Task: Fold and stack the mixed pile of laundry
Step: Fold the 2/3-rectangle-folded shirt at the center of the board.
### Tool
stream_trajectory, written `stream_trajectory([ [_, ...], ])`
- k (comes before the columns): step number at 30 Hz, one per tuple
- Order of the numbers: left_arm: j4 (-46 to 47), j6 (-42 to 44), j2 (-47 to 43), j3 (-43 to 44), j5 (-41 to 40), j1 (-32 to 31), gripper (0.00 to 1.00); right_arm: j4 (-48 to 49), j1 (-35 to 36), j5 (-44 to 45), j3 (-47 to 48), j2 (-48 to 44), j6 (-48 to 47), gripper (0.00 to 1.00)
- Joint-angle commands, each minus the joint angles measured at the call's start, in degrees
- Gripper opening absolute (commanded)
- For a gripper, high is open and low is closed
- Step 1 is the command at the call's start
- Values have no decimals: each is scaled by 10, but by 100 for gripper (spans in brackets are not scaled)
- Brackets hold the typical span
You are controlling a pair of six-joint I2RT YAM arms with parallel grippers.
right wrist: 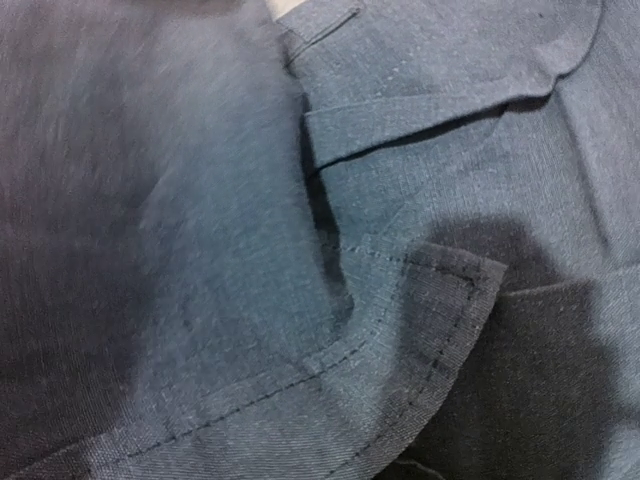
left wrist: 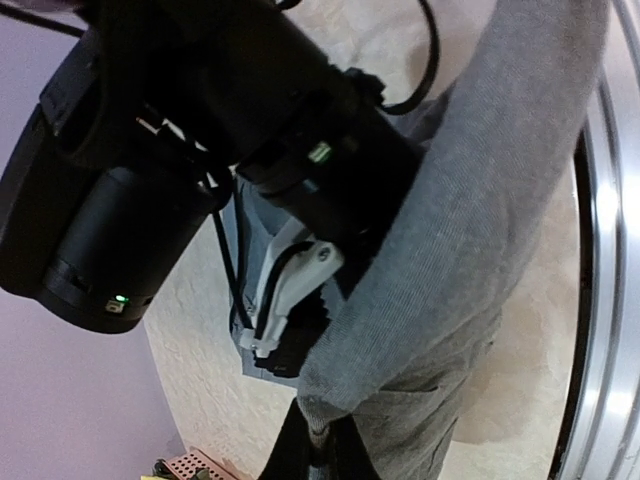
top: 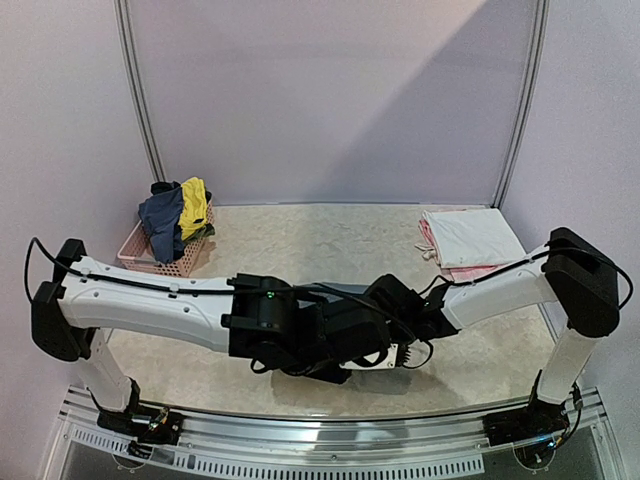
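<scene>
Two grippers are crowded together at the near edge, and that is our first worry. Our left gripper (left wrist: 318, 447) is clamped on a fold of the grey woven shirt (left wrist: 480, 220); the cloth rises out of its fingers and drapes over the right arm's black wrist. Our right gripper (left wrist: 268, 345) is closed too, nose-down against the same shirt. Its wrist view is all twill, folded strip and stitched hem, so we cannot tell whether it has cloth pinched. Risk one: with fabric slung over that wrist, any pull apart could drag the garment or snag it on the cables. Risk two: a thin pinch may catch one layer only, and the fold would open as we lift. Risk three: the wrists sit close enough to knock. Further back on the pale marbled table (top: 300, 240), the folded white piece (top: 470, 238) lies far right with a pink piece (top: 470, 272) showing under it; a swinging shirt sleeve could scuff that stack. Far left, the navy blue top (top: 160, 222) and bright yellow garment (top: 193, 205) wait in the pink plastic lattice basket (top: 140, 255).
</scene>
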Motion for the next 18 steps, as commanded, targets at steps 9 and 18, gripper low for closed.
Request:
stream_trajectory([
  [9,31,46,-16,14,59,85,0,-56,-5,108,16,-51,31,9],
  [18,55,66,-8,8,100,119,0,-112,-70,265,7,-127,81,15],
])
